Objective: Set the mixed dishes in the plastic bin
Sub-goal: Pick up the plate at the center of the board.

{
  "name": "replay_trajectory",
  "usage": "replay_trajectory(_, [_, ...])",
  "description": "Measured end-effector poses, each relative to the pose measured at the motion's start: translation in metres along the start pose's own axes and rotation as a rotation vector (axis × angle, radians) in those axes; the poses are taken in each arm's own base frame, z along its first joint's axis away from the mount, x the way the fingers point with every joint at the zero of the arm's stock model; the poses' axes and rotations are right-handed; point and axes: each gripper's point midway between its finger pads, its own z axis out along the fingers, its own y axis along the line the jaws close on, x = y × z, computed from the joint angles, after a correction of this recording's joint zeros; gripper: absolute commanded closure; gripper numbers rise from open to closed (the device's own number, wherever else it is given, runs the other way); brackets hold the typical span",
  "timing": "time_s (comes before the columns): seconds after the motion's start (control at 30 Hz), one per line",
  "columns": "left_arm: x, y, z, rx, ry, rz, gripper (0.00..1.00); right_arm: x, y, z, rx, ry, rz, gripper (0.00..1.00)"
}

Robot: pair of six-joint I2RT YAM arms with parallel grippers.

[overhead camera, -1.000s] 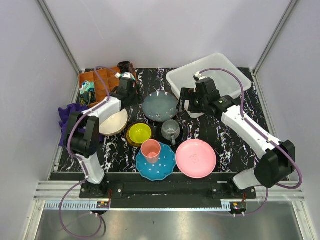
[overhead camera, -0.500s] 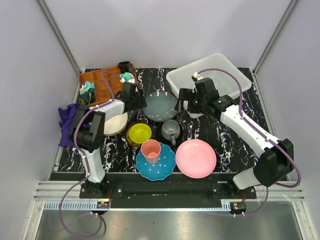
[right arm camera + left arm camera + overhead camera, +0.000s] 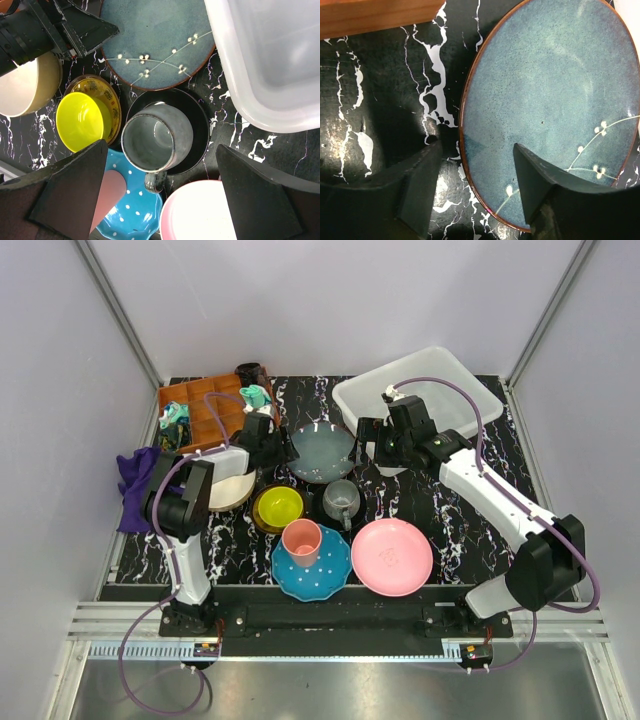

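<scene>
Desk [image 3: 400,495] of black marble carries everything, so read each place off the grey-blue plate [image 3: 550,100]. You have the plastic bin [image 3: 450,365] just beside the plate's right rim, reaching toward the back. The pink plate [image 3: 392,557] lies toward the arm bases and right of it, and the blue white-dotted plate [image 3: 330,570] lies straight toward the bases. The cream bowl [image 3: 232,488] sits to its left, and the small yellow bowl [image 3: 278,507] sits toward the bases on that side. The black saucer [image 3: 195,125] lies just beside its near rim with the grey mug [image 3: 341,500] upright on it. The pink cup [image 3: 301,538] stands on the dotted plate. Your left end effector [image 3: 475,165] is spread across the plate's left rim, one finger over the glaze and one over the desk; you cannot tell whether either touches. Your right end effector [image 3: 160,147] is spread wide above the plate's right rim.
</scene>
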Motion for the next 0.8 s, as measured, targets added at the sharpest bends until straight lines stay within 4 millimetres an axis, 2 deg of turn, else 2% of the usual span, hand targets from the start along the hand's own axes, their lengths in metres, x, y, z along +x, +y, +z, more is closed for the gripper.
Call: replay_trajectory(0.8, [-0.005, -0.011, 0.012, 0.149, -0.037, -0.059, 0.42, 0.0, 0.0, 0.0, 0.0, 0.0, -0.003, 0.0])
